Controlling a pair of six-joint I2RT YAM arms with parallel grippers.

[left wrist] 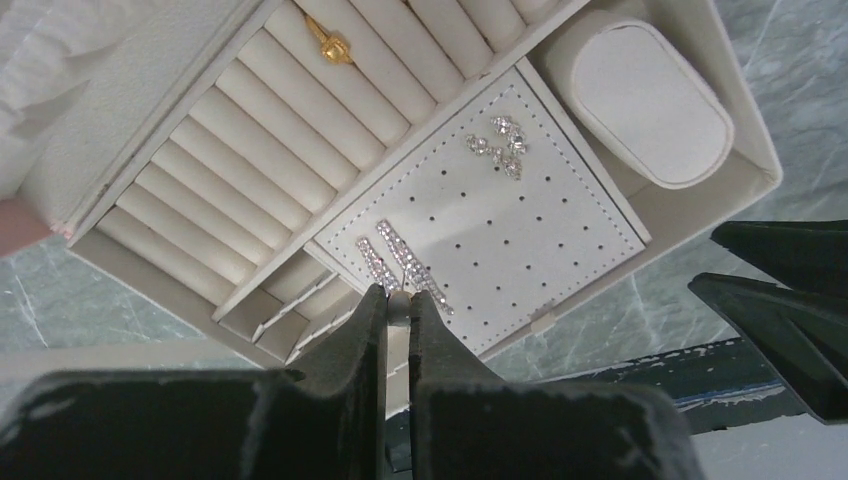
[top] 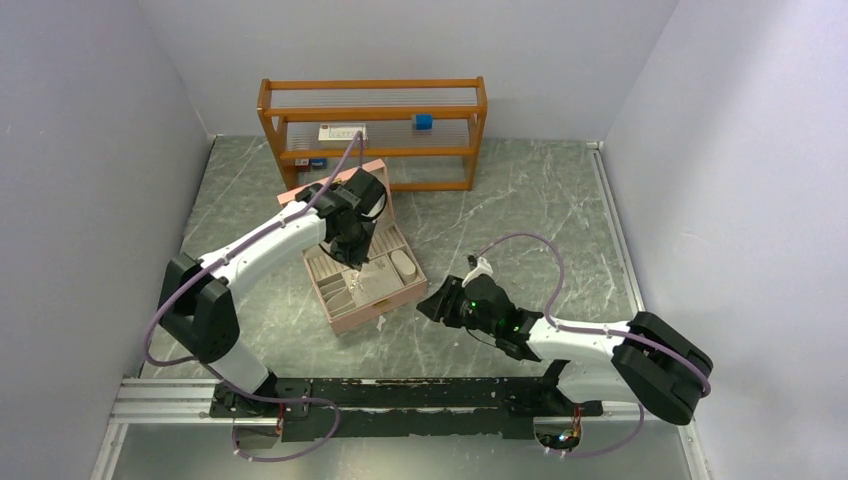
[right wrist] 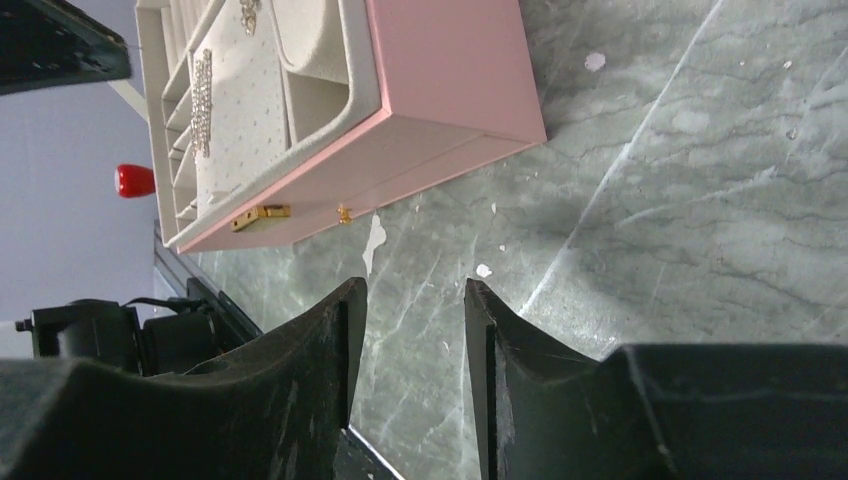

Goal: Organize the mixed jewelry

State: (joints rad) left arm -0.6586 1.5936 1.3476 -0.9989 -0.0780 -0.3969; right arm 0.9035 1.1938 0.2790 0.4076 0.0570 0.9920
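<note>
We see the grey marbled table first, with the wooden shelf rack at its 12 o'clock edge. The pink jewelry box sits at about 9 o'clock from the table's centre, with its lid up on the far side.

The left arm reaches over the open box, and the left gripper hangs above the tray. Its fingers are clenched on a small pale piece, which we cannot identify. The right gripper is at 4 o'clock from the box, low over bare marble. It is released, its fingers apart with nothing between them.

In the left wrist view, the perforated earring pad fills the middle of the tray. The oval cushion lies in its own compartment at 2 o'clock from the pad. The ring rolls run in rows at 10 o'clock.

Two crystal bar earrings lie side by side at the pad's 7 o'clock corner, just beyond the left fingertips. A cluster of sparkling earrings rests near its 12 o'clock edge. A gold ring is tucked between two rolls at 11 o'clock.
</note>
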